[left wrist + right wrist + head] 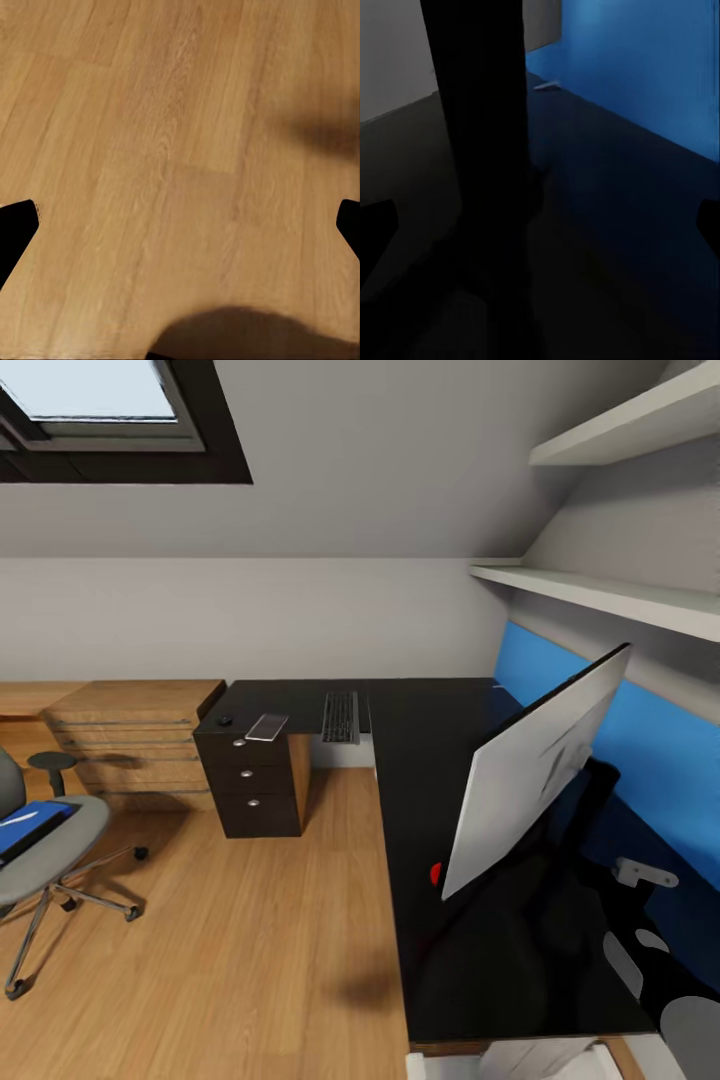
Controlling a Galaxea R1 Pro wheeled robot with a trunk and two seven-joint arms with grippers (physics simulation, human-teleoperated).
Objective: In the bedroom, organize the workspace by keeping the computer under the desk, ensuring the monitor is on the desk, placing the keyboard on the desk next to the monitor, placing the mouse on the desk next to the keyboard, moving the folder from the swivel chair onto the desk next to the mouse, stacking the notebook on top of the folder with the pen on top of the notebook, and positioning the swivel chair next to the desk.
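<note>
The desk (430, 760) runs in an L from the black drawers (248, 785) to the blue back panel (560, 660). The monitor (530, 780) stands on it at an angle, its red dot (436, 874) low at the near corner. On the far wing lie the keyboard (341, 717), a small black mouse (225, 720) and a flat grey notebook (267, 727). The pen (547, 85) lies by the back panel. At the left, the swivel chair (60, 830) carries the folder (30, 826). My right gripper (540, 221) is open over the desk, beside the monitor's stand (472, 150). My left gripper (180, 225) is open above the floor.
A light wooden drawer unit (135, 740) stands left of the desk drawers, with the swivel chair's dark armrest in front of it. Two white shelves (620, 595) hang over the desk's right side under a sloped ceiling. Wooden floor (250, 940) spreads between chair and desk.
</note>
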